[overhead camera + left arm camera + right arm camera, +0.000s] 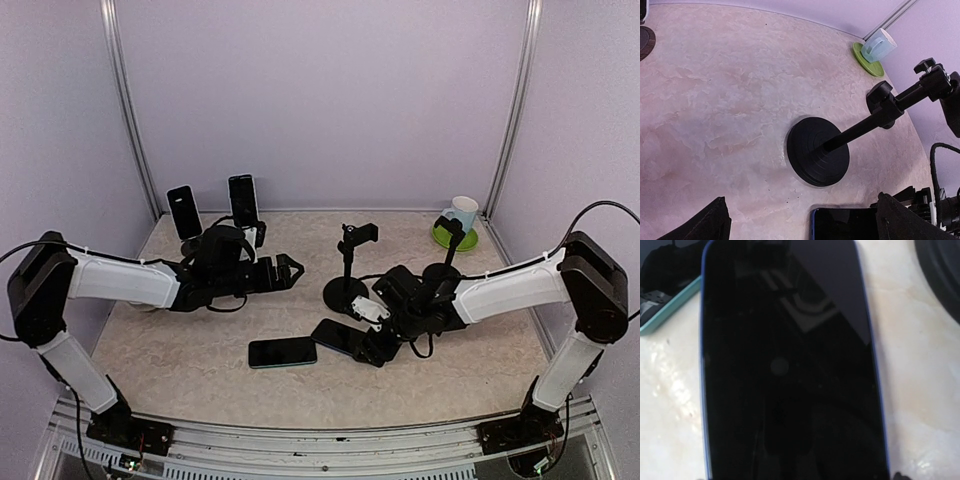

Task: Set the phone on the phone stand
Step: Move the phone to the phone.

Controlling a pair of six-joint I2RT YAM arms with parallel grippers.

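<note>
The overhead camera sits high behind both arm bases and looks down across the whole table (200, 340). The camera on the left claw (290, 270) faces forward and down, with the phone stand (817, 157) a little way ahead of it. The camera on the right claw (375, 345) hangs very close over the blue-edged phone (790, 365), directly beneath it. All three views share that phone; the stand's base shows in all three.

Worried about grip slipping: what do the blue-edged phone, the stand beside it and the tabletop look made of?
Phone: glossy glass front, mirror-like reflections; blue rim, probably plastic. Stand: matte black, ridged base, metal or plastic unclear. Tabletop: marble-patterned, slightly shiny, likely laminate.
</note>
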